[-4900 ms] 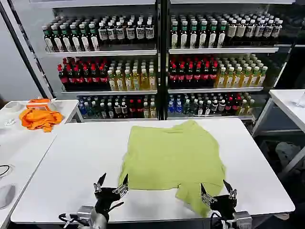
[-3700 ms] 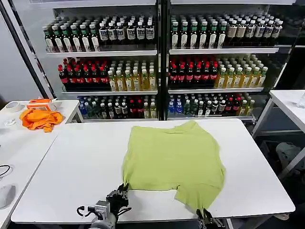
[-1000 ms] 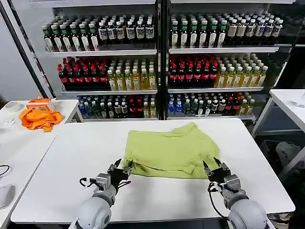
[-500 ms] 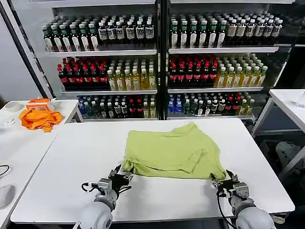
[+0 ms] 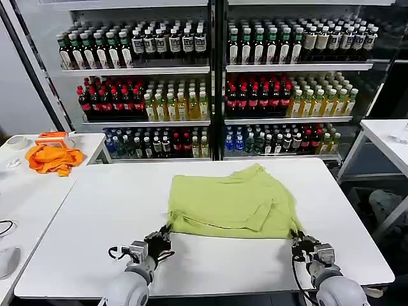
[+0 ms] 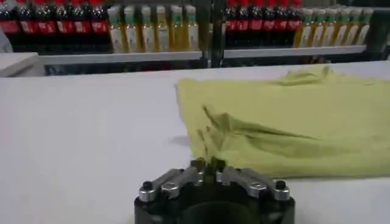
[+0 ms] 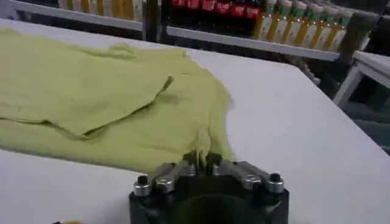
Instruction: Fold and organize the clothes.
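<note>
- We've got one lime-green T-shirt (image 5: 233,201) lying on the white table (image 5: 95,210), toward the far-right part of the top, folded over on itself so it looks like a wide rectangle with a loose flap on top.
- Our left gripper (image 5: 159,241) sits low at the near-left corner of the shirt. From the left wrist view its fingers are pressed together with a bit of the green hem (image 6: 210,159) pinched between them.
- Our right gripper (image 5: 302,241) is at the near-right corner. Same deal in the right wrist view: the jaws are closed on a thin ridge of the fabric (image 7: 204,149).
- So that's two grippers, one shirt, each holding one near corner, with the cloth stretched between them along the near edge.
- Containers: behind the table is a glass-fronted drinks cooler (image 5: 217,76) with two doors and three shelves we can see per side, all packed with bottles. Dark ones fill the top shelves, red and yellow ones the middle, and mixed smaller ones the bottom. There are way too many to count.
- On the side table (image 5: 25,185) to our left there's one crumpled orange cloth (image 5: 54,158), well apart from the shirt.
</note>
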Robot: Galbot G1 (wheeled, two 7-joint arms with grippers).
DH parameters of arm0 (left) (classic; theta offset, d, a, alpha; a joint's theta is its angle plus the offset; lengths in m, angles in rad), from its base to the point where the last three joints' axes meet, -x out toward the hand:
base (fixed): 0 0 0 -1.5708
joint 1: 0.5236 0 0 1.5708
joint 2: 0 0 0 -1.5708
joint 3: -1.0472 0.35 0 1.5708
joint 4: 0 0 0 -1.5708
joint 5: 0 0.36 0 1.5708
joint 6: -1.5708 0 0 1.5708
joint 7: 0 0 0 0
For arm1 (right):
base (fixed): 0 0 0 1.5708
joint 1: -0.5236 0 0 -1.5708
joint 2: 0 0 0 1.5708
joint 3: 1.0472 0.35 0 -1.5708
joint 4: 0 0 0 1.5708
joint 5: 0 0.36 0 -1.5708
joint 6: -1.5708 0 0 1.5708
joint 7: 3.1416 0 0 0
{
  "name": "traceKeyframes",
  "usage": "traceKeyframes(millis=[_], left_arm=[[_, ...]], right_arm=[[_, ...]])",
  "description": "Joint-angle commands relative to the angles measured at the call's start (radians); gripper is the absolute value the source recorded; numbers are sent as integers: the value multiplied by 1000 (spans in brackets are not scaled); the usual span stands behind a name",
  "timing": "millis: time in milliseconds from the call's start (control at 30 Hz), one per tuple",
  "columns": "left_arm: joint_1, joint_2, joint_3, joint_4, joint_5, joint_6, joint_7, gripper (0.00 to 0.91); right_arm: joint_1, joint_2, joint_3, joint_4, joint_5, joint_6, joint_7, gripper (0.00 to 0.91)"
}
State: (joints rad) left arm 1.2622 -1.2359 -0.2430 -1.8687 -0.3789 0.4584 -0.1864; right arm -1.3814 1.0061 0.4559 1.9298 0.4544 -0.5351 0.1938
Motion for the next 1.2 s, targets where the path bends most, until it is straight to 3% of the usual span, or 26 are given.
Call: traceKeyframes(millis=[33,233,567,933,967,1000,1033,1067,1200], left_arm=[[24,0,-1,-19,0,-1,0,20],[88,2,-19,-91,-2,-11,-3,20],[303,-10,-62,-260,25,-23,-7,20],[548,-17,-90,-433,87,-40,-21,20],[564,-16,-91,-436,93,-40,-22,20],[581,-14,-95,-442,108,-41,-27,101],[601,-13,-100,-447,116,-40,-27,867],[610,-11,-102,-451,127,-39,-25,907],[652,-5,-112,-494,147,-24,-28,907]], right_arm=[[-2,1,2,-10,19,-3,0,0],[-35,-3,17,23,31,-3,2,0],[-238,-11,98,165,37,-11,3,0],[-511,24,174,359,-33,-19,4,0],[-519,23,177,367,-35,-20,3,725],[-537,22,186,380,-57,-27,-2,907],[-545,20,189,388,-67,-34,-9,907],[-551,18,191,391,-85,-36,-13,907],[-543,13,210,430,-97,-40,-20,907]])
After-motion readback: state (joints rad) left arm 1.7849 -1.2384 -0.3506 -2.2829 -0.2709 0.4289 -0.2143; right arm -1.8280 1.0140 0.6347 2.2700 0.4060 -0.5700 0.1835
